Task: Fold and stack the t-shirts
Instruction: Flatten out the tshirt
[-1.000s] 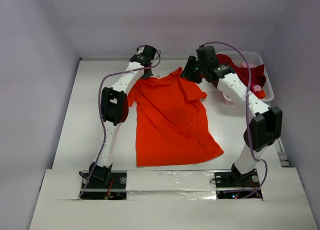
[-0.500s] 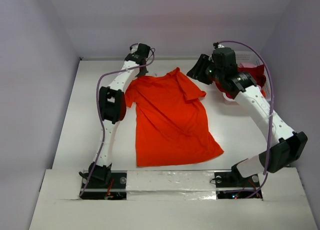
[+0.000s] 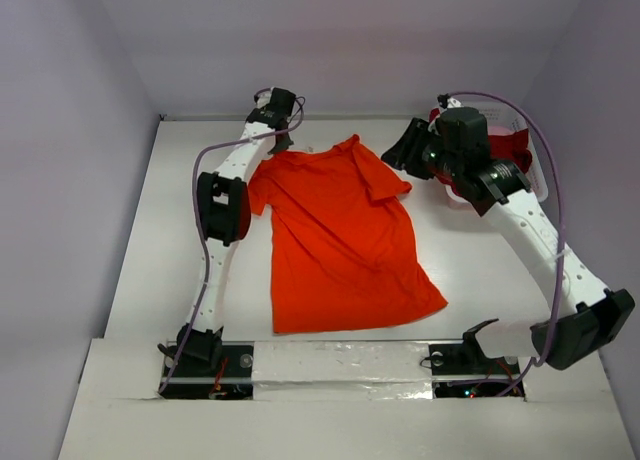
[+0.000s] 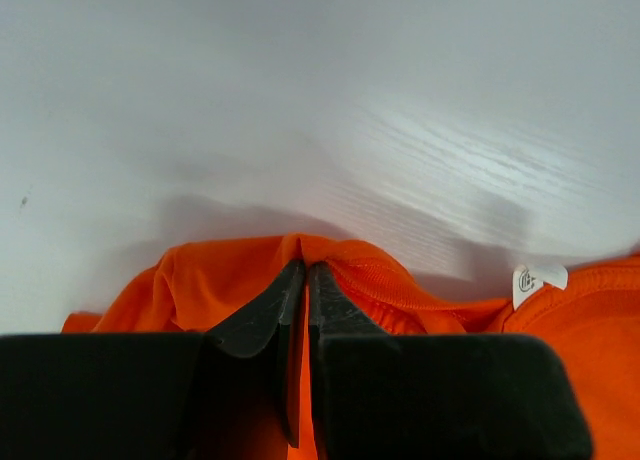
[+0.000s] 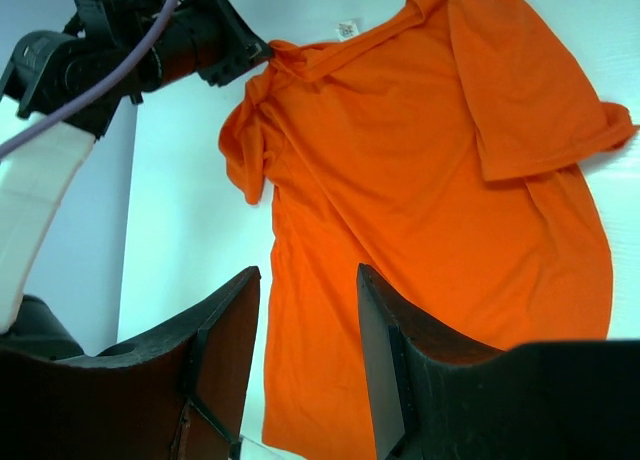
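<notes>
A bright orange-red t-shirt [image 3: 340,240] lies spread flat on the white table, collar toward the far side, its right sleeve folded inward. My left gripper [image 3: 277,140] is at its far left shoulder. The left wrist view shows that gripper [image 4: 305,270] shut on a pinched ridge of the orange cloth [image 4: 220,280], with the white neck label [image 4: 538,278] to the right. My right gripper [image 3: 398,148] hangs open above the table, right of the collar. Its fingers [image 5: 305,272] hold nothing, and the shirt [image 5: 430,180] lies below them. A dark crimson t-shirt [image 3: 512,140] is in the basket.
A white lattice basket [image 3: 538,175] stands at the far right corner, partly hidden behind my right arm. Grey walls close in the table on the left, far and right sides. Both arm bases are bolted at the near edge.
My right arm has swung its elbow out to the right and drawn the open gripper slightly away from the shirt's collar. The left gripper has tugged the shoulder a little leftward.
</notes>
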You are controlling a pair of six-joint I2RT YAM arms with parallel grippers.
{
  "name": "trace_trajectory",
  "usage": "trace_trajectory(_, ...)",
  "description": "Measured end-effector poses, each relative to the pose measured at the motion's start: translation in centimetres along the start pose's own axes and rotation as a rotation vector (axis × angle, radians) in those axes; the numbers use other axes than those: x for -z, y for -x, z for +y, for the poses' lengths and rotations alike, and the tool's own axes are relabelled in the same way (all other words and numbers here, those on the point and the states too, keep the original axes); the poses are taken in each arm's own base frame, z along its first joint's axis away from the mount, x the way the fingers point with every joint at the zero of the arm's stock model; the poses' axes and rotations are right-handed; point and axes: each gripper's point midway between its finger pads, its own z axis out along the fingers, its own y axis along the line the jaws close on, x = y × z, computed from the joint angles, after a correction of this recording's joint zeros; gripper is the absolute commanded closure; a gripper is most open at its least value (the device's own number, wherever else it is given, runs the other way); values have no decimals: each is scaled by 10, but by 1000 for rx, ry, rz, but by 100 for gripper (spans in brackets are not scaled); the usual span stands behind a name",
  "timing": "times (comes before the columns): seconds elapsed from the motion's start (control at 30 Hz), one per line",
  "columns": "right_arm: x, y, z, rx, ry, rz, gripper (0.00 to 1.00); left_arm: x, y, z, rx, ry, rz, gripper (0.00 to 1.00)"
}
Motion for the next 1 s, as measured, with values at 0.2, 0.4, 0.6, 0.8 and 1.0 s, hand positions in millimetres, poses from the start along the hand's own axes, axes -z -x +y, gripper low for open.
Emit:
trace_trajectory(0.2,16,-10,-6,14,7,-2,51,-5,10,11,39,13,-14,100)
trace_trajectory(0.4,20,-26,-16,20,-1,26,52,-8,14,18,68,24,-17,100)
trace_trajectory(0.6,20,-32,-22,44,-11,37,52,-10,20,19,100,15,-28,89)
trace_trajectory(0.8,19,-33,-24,59,-16,41,52,-12,28,22,132,11,-47,61)
trace_trajectory(1.0,19,-33,-25,63,-15,42,51,-17,36,33,180,18,-58,35)
